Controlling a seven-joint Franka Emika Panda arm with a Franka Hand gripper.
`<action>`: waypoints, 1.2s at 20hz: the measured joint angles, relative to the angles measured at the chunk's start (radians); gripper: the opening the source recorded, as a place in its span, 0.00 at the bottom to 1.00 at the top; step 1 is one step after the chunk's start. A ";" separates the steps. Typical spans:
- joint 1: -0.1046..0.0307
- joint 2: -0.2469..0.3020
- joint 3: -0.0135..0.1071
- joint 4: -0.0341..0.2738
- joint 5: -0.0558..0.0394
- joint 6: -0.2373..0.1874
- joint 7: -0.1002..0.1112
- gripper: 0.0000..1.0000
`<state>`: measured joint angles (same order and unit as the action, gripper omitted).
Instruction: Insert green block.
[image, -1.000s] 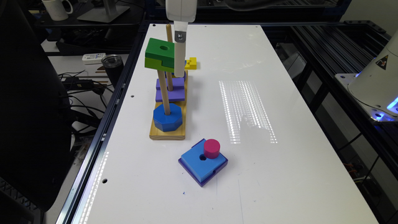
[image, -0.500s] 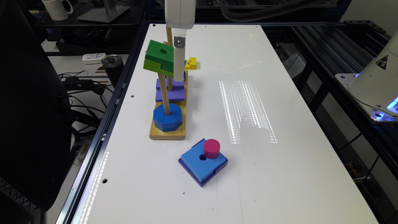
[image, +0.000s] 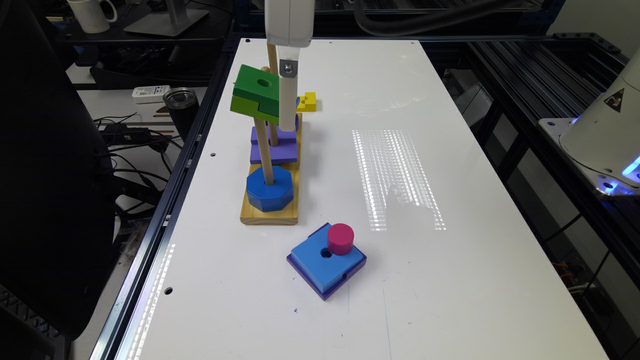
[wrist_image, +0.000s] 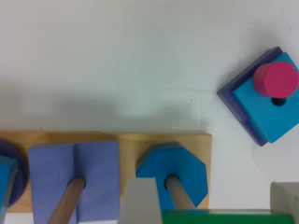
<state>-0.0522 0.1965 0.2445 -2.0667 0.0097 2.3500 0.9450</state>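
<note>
- Exterior view: the gripper (image: 287, 107) carries the green block (image: 256, 93) tilted in the air, near the top of the peg (image: 263, 150) that rises from the blue octagon (image: 269, 188).
- Wrist view: both fingers (wrist_image: 140, 205) clamp the block's green edge.
- Step in hand, I judge: alignment over the peg.
- Next: level the block, centre its hole on the peg tip, then lower.

You see a white table (image: 450, 150). A wooden base (image: 270, 216) holds a blue octagon (image: 270, 189) and purple blocks (image: 274, 146) on pegs. Nearby, a pink cylinder (image: 340, 239) sits on a blue square block (image: 325, 262). A small yellow block (image: 307, 102) lies behind.
</note>
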 joint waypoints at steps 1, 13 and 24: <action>0.000 0.000 0.000 0.000 0.0000 0.000 0.000 0.00; 0.000 0.019 0.000 -0.001 0.0000 0.016 0.000 0.00; 0.000 0.019 0.000 -0.001 0.0000 0.016 0.000 0.00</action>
<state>-0.0519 0.2150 0.2449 -2.0673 0.0097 2.3660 0.9450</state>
